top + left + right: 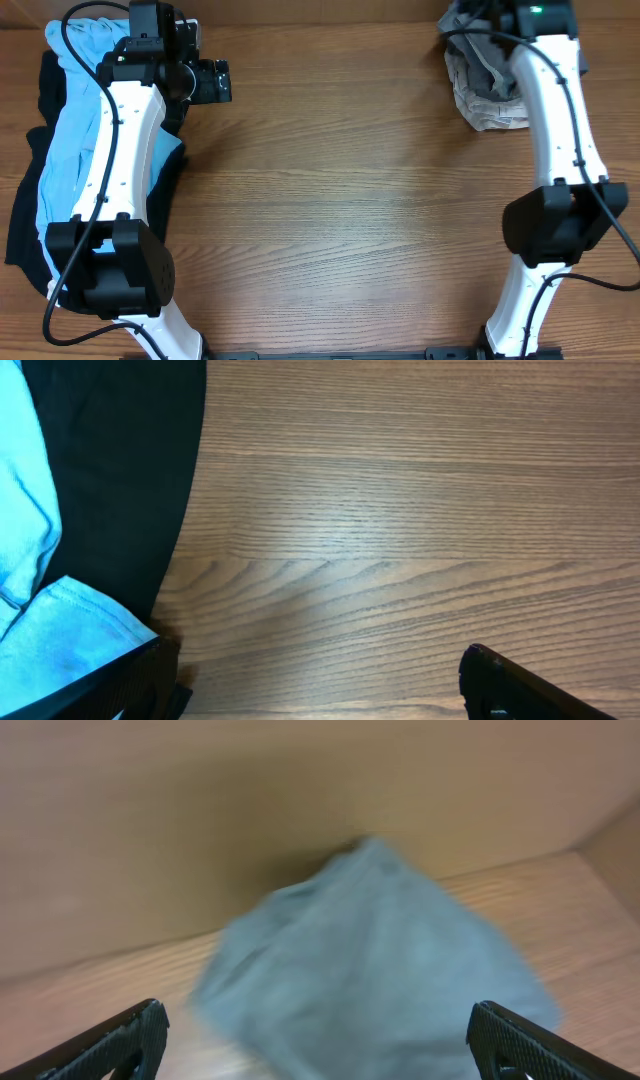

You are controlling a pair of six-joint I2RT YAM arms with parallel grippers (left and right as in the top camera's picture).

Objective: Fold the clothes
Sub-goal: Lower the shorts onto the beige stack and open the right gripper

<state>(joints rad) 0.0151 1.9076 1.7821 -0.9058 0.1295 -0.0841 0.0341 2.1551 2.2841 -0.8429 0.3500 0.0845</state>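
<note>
The grey shorts [485, 85] lie crumpled at the table's far right corner. In the right wrist view they are a blurred grey heap [370, 970] against the back wall. My right gripper [320, 1050] is open, its fingers spread wide on either side of the heap, well above it. A light blue garment [75, 150] lies on a black garment [25, 220] at the left edge, both also in the left wrist view [40, 620] [120, 470]. My left gripper [320, 695] is open and empty over bare wood, beside the black cloth.
The wooden table [340, 200] runs between the two arms. A wooden back wall [200, 820] stands right behind the grey heap, and a side wall [615, 845] closes the corner at the right.
</note>
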